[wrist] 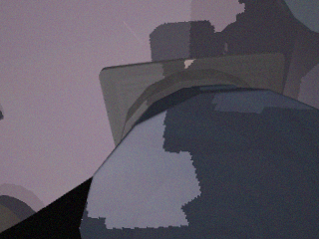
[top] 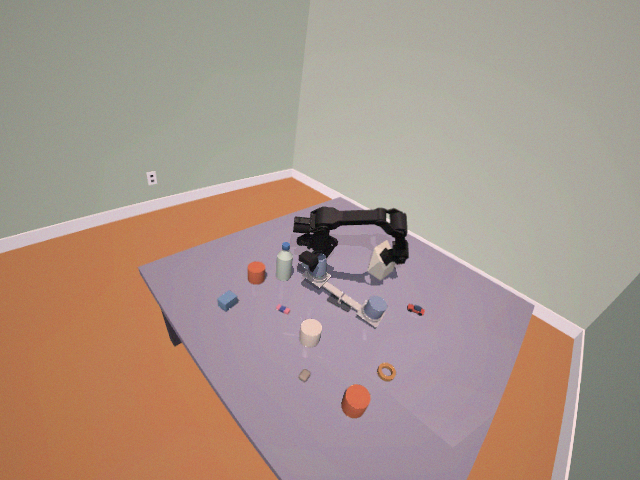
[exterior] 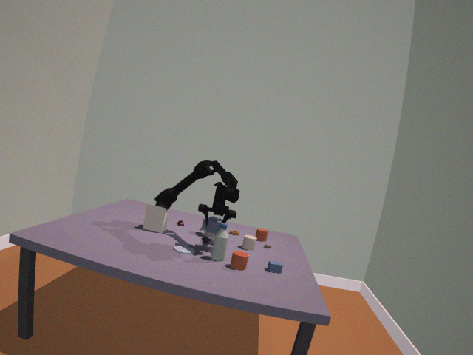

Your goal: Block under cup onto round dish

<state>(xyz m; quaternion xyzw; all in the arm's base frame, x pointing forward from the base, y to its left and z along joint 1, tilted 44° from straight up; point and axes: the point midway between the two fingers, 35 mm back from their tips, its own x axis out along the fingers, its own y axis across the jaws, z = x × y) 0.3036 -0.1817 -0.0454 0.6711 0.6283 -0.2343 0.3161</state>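
My gripper (top: 316, 262) (exterior: 215, 222) is shut on a blue-grey cup (top: 321, 267) (exterior: 212, 225) (wrist: 199, 174) at the back-left end of the balance (top: 332, 291). The cup is upright and looks raised a little above that end's square pan (wrist: 113, 92). No block can be made out beneath it; the cup hides much of the pan. The other blue-grey cup (top: 375, 308) stands on the opposite pan (top: 367, 319). The pale round dish (exterior: 183, 249) lies left of the bottle in the exterior view, with no cup above it; I cannot make it out in the top view.
A pale green bottle (top: 283, 266) (exterior: 219, 246) and an orange cylinder (top: 256, 273) (exterior: 239, 260) stand near the gripper. A blue block (top: 227, 300) (exterior: 275, 267), a cream cylinder (top: 310, 333) (exterior: 249, 242), a ring (top: 379, 376), a red toy car (top: 415, 309) and a whitish box (top: 379, 263) (exterior: 154, 218) are also there.
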